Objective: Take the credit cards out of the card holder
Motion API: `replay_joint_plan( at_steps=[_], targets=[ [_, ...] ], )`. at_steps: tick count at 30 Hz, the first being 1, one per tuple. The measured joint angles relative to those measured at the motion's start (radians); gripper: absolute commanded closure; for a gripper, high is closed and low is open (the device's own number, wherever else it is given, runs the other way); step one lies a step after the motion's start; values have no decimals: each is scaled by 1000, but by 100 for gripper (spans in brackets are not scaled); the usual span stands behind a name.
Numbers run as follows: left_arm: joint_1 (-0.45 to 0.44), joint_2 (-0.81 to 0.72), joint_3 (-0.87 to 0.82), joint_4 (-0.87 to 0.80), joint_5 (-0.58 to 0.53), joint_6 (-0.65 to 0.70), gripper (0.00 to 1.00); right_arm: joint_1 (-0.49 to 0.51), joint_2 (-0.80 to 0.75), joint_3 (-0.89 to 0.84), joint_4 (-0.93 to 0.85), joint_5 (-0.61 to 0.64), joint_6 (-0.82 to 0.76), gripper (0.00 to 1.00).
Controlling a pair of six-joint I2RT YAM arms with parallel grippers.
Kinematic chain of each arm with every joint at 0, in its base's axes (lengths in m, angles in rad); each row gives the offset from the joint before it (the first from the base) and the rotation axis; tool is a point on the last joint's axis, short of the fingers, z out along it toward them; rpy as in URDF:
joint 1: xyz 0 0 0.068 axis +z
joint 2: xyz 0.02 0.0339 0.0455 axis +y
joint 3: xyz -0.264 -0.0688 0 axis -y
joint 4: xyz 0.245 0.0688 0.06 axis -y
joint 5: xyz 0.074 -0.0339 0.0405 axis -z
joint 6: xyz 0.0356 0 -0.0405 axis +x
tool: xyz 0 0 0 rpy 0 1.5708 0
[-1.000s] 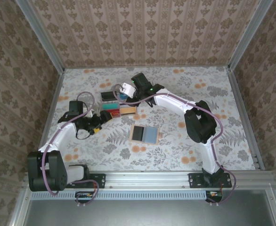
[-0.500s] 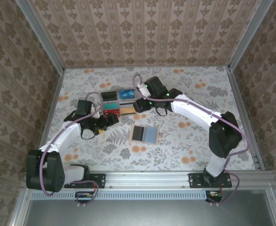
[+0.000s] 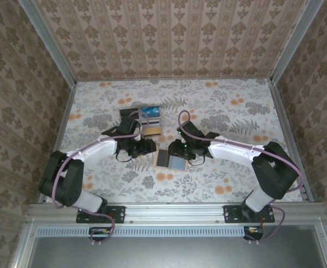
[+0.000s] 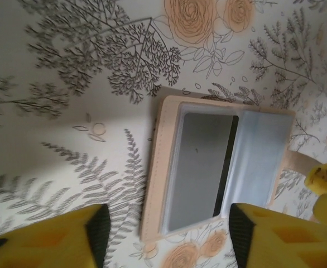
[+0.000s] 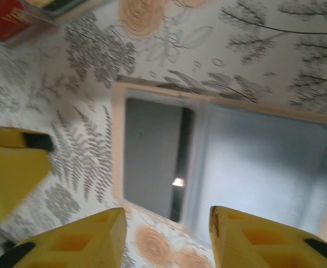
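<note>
**Site type: robot test cell w/ mock-home dressing**

Alu. extrusion frame is enclosing the bench. Wallpaper-print panels are standing in as walls, and a floral-print cover is lying over the table top. Arm bases are sitting bolted to a metal rail at the near edge, w/ purple cabling running along the arms.

One card holder, at least five cards
</note>
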Motion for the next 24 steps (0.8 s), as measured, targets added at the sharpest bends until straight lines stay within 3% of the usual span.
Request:
replay_joint_plan(
  at_steps=[4, 9, 14, 24],
  targets=[
    [-35, 70, 18, 25, -8, -22, 68, 0, 49, 0, 63, -17, 63, 63],
    [-48, 123, 34, 51, -7, -33, 80, 0, 101, 0, 93, -31, 91, 68],
    [-61, 157, 34, 78, -3, -32, 84, 0, 134, 0, 101, -47, 97, 72],
    [-61, 184, 33, 82, -3, -39, 89, -1, 185, 2, 112, -78, 95, 72]
  ],
)
